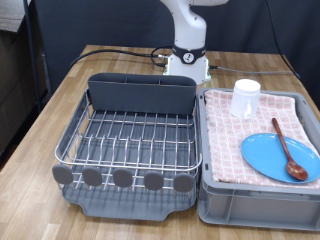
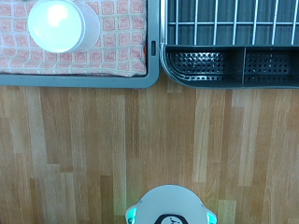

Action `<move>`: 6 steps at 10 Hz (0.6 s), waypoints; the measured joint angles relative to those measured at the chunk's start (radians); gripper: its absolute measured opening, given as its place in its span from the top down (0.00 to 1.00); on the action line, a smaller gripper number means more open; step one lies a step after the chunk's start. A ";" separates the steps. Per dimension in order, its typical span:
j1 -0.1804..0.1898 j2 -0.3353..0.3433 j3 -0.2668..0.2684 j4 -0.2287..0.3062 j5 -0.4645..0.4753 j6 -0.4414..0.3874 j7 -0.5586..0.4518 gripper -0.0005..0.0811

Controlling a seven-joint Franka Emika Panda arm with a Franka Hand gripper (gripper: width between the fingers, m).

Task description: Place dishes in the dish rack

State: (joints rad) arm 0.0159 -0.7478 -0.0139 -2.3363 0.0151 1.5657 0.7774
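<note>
The silver wire dish rack [image 1: 130,135] sits on its grey tray at the exterior view's left, and nothing lies in it. Its dark-grey caddy [image 1: 140,93] stands at the far side and its round grey discs [image 1: 122,178] line the near edge. The light-blue plate [image 1: 279,156] lies in the cloth-lined crate with the reddish-brown wooden spoon [image 1: 290,150] across it. The white cup [image 1: 246,98] stands upside down at the crate's far end. The wrist view shows the cup [image 2: 63,25] and the caddy [image 2: 229,63] from above. The gripper's fingers show in neither view.
The grey crate [image 1: 255,205] lined with pink checked cloth stands against the rack on the exterior view's right; its rim [image 2: 84,80] shows in the wrist view. The white robot base [image 1: 187,62] stands behind them on the wooden table [image 1: 60,100], with black cables trailing off.
</note>
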 joint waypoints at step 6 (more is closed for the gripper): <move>0.008 0.112 0.153 0.057 0.023 0.097 0.155 0.01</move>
State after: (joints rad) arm 0.0237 -0.6353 0.1390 -2.2789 0.0384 1.6623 0.9319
